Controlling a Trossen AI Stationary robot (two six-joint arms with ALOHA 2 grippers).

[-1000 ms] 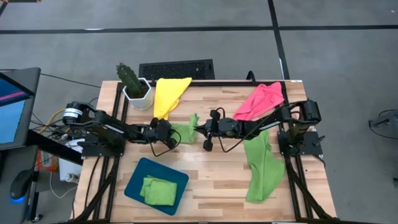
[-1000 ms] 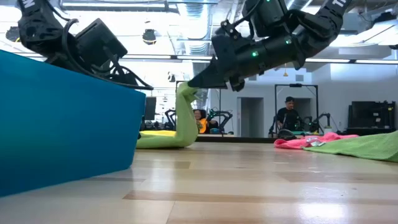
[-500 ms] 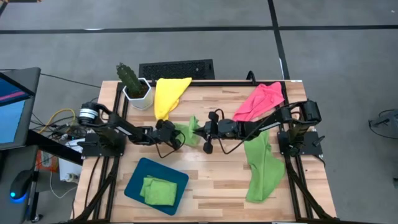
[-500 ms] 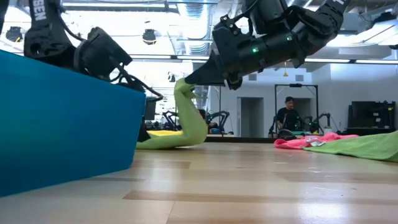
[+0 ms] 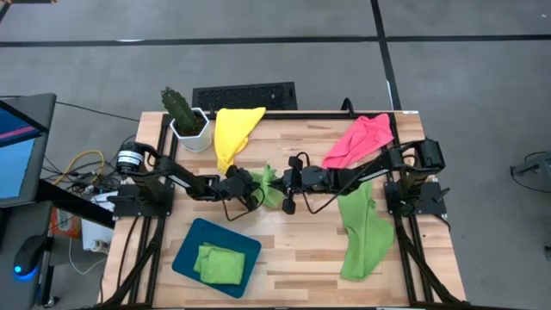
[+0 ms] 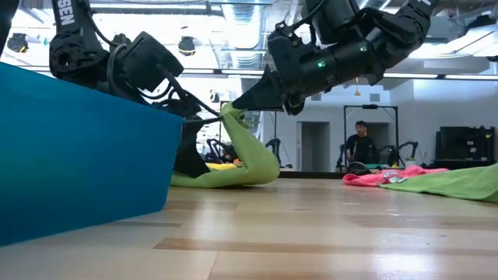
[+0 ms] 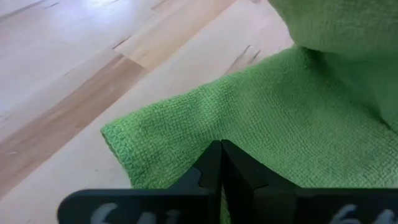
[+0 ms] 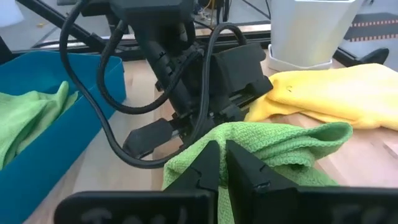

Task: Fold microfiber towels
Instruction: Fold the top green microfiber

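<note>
Pale wood-plank table (image 5: pixel 293 250) under bright ceiling lights, open workroom behind with a person (image 6: pixel 359 144) standing far back. Mid-table, both grippers meeting over one lime green towel (image 5: pixel 269 184), bunched and pulled up off the wood into a peak. Left gripper (image 5: pixel 251 183) reaching in from the left, fingers fully closed with a fold of that towel pinched between them, as seen from the left wrist. Right gripper (image 5: pixel 277 180) coming from the right, fingers nearly together and clamped on the towel's raised edge, holding it up. Just beyond the two grippers, yellow towel (image 5: pixel 232 132) draped toward the far edge, beside a white pot with a cactus (image 5: pixel 182 114) at the far left. Pink towel (image 5: pixel 360 139) crumpled at the far right. Long green towel (image 5: pixel 362 229) trailing down the right side toward the near edge. Near left, dark teal tray (image 5: pixel 191 241) holding what looks like a folded green towel (image 5: pixel 219 263)
</note>
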